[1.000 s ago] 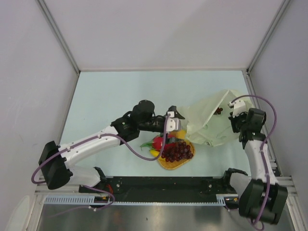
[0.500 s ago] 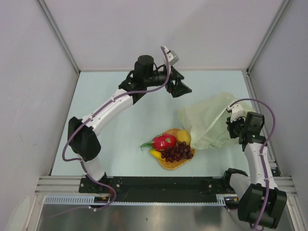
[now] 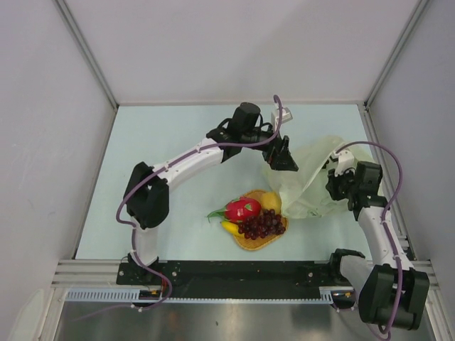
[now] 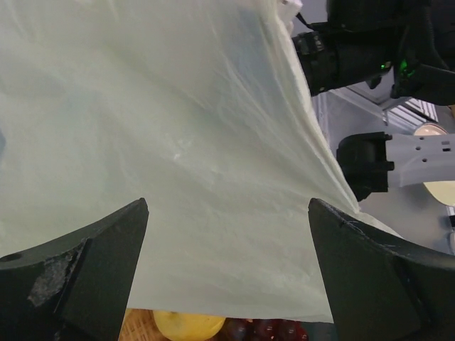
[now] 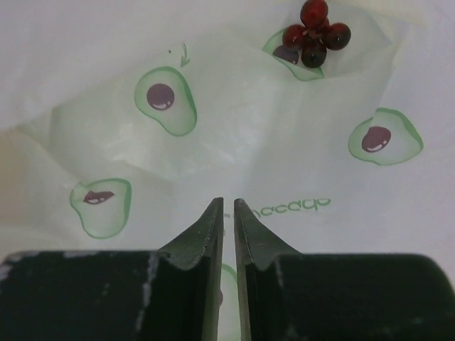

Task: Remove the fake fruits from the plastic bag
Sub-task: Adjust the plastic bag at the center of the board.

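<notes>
The plastic bag (image 3: 307,179) lies crumpled at the right, pale cream with avocado prints (image 5: 167,99). On a round orange mat (image 3: 250,244) sit the fake fruits: dragon fruit (image 3: 243,209), lemon (image 3: 271,201), grape bunch (image 3: 263,223) and banana (image 3: 229,227). My left gripper (image 3: 282,154) hovers wide open over the bag's upper left edge; in the left wrist view the bag (image 4: 185,142) fills the space between its fingers (image 4: 92,270), with the lemon (image 4: 188,325) below. My right gripper (image 5: 228,201) is at the bag's right side, jaws parted by a narrow slit. A small grape cluster (image 5: 313,32) rests inside the bag.
White walls close the table in at the left, back and right. The right arm (image 4: 377,50) shows beyond the bag in the left wrist view. A black rail (image 3: 234,273) runs along the near edge.
My left arm rose from beside the mat to the back, then swung right to the bag, opening fully. The right jaws parted slightly and the lifted bag sank lower.
</notes>
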Controlling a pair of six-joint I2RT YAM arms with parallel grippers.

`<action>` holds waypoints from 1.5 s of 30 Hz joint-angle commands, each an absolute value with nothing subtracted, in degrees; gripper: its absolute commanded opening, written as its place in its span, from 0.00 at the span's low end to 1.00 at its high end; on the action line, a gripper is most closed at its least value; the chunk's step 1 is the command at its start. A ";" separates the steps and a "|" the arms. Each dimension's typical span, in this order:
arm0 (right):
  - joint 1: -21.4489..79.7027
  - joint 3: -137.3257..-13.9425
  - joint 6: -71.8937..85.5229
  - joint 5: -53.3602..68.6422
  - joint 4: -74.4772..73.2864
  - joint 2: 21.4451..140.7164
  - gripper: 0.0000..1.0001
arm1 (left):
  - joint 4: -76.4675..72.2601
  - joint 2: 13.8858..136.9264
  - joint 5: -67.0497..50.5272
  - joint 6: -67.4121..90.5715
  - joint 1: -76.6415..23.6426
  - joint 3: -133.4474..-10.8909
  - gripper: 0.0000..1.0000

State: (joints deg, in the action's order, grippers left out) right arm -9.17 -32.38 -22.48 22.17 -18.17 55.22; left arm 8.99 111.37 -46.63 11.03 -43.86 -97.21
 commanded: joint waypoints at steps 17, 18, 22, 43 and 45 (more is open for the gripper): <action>-6.24 -36.39 -14.68 19.51 -11.69 57.92 0.18 | 15.73 113.72 -25.86 5.72 -53.61 -105.38 1.00; -6.24 -36.39 -14.68 19.60 -11.52 58.44 0.18 | 15.56 114.25 -23.84 5.71 -53.61 -104.77 1.00; -6.41 -36.04 -18.96 17.42 -12.92 60.29 0.18 | 16.52 116.98 -12.78 5.71 -53.70 -104.15 1.00; -12.74 -43.82 -58.16 19.59 -63.85 48.26 0.02 | 11.83 118.39 -53.44 15.41 -52.29 -115.30 0.00; -13.01 -46.40 -58.27 20.30 -64.34 47.20 0.01 | 10.29 118.74 -54.40 16.95 -52.12 -115.84 0.00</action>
